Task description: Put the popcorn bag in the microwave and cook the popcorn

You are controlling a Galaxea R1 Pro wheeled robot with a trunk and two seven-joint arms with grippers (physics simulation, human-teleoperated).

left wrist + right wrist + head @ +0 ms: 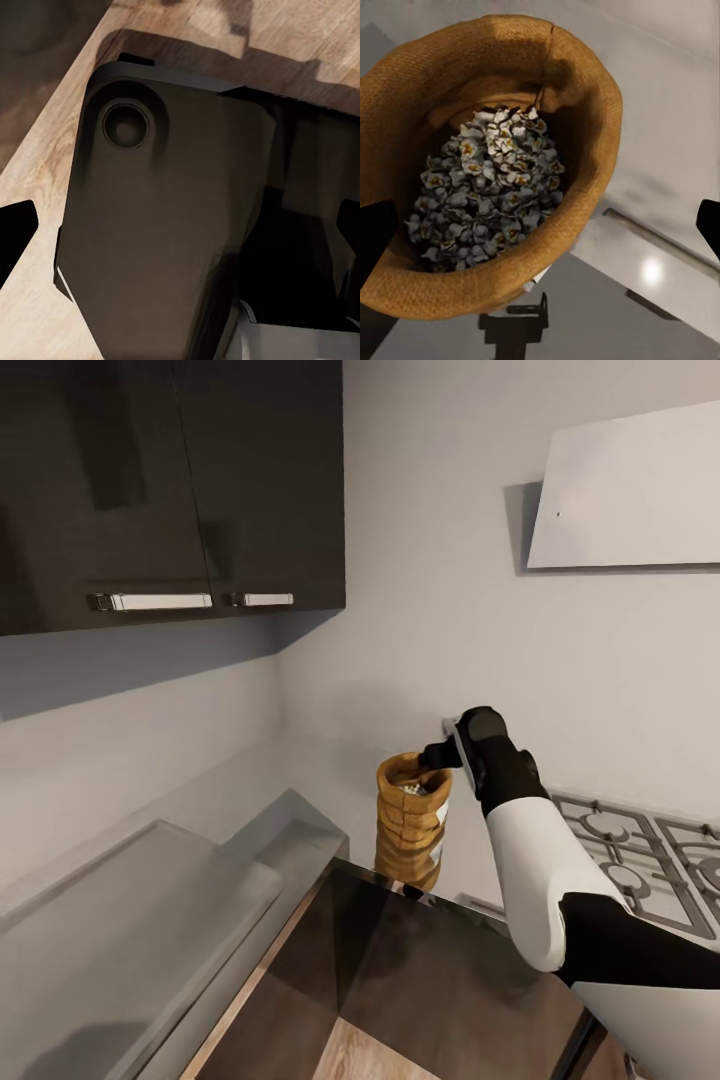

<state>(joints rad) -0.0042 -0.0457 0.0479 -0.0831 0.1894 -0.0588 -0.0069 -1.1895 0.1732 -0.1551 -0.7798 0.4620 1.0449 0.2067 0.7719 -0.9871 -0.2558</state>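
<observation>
- Pale grey kitchen walls, dark brown upper cabinets [170, 490] with metal handles, a slanted white hood [630, 490] and a grated gas hob [640, 855] framed the head view; light wood flooring [375, 1055] showed below.
- Small tan-brown crumpled woven cloth popcorn bag [411, 820] stood upright at the near edge of the smooth grey reflective bench [330, 760], with its mirror image beneath it.
- Right tool [437, 758] sat at the bag's rolled rim. In the right wrist view the two dark fingertips [375, 236] flanked the sack, spread wide, and I could not tell whether they touched it.
- Heap of small whitish-grey popcorn pieces with yellowish centres [487, 195] filled the sack. Judgement: they looked puffed, but whether they had been heated could not be read off.
- Boxy pale grey-blue microwave [130, 920] occupied the lower left of the head view, beside a dark glass panel [400, 970], apparently its door swung open.
- Left tool [180, 232] pointed at a dark robot part over wood flooring, fingertips at the frame edges, spread, holding nothing.
- Status, as judged: bag outside the microwave; whether before loading or after cooking, undetermined.
</observation>
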